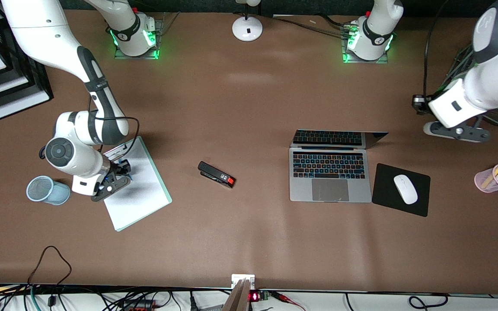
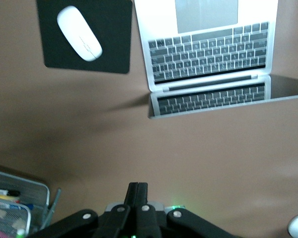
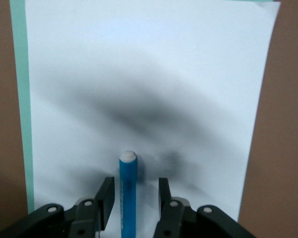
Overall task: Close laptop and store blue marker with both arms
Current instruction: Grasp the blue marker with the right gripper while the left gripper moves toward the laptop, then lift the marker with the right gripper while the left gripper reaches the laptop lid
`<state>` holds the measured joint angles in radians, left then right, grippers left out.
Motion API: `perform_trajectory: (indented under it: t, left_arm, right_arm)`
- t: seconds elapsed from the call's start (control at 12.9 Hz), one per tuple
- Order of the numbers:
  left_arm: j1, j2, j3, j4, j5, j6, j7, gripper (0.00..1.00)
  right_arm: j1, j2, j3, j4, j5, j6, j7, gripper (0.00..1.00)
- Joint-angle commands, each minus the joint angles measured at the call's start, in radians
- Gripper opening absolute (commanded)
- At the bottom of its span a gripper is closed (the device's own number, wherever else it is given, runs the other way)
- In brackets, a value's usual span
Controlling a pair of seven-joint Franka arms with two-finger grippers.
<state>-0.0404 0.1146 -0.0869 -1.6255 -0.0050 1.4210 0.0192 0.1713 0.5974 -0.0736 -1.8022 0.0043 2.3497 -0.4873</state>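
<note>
The laptop (image 1: 330, 177) stands open toward the left arm's end of the table, its lid (image 1: 331, 138) still raised; it also shows in the left wrist view (image 2: 208, 49). The blue marker (image 3: 127, 193) lies on the white paper of a clipboard (image 1: 138, 190). My right gripper (image 1: 119, 172) is down over the clipboard, open, with its fingers on either side of the marker (image 3: 135, 187) and a gap on each side. My left gripper (image 1: 456, 131) hangs shut and empty (image 2: 137, 191) above the table beside the laptop.
A black stapler (image 1: 216, 174) lies mid-table. A white mouse (image 1: 405, 188) sits on a black mouse pad (image 1: 419, 203) beside the laptop. A pink pen cup (image 1: 497, 177) and a wire tray (image 2: 10, 208) are at the left arm's end. A blue mesh cup (image 1: 48, 190) lies beside the clipboard.
</note>
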Motion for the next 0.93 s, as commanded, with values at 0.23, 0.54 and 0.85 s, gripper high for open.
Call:
perform_trajectory:
  t: [0.23, 0.54, 0.85]
  left_arm:
    - [0.002, -0.010, -0.123, -0.153, -0.107, 0.122, -0.155, 0.00]
    - [0.016, -0.075, -0.221, -0.368, -0.107, 0.378, -0.229, 0.00]
    - [0.013, -0.092, -0.237, -0.577, -0.107, 0.649, -0.234, 0.00]
  right_arm:
    - [-0.007, 0.045, 0.018, 0.023, 0.023, 0.048, -0.027, 0.32]
    - [-0.009, 0.074, 0.020, 0.027, 0.026, 0.082, -0.025, 0.20]
    - [-0.021, 0.012, 0.017, 0.052, 0.028, 0.053, -0.027, 0.00]
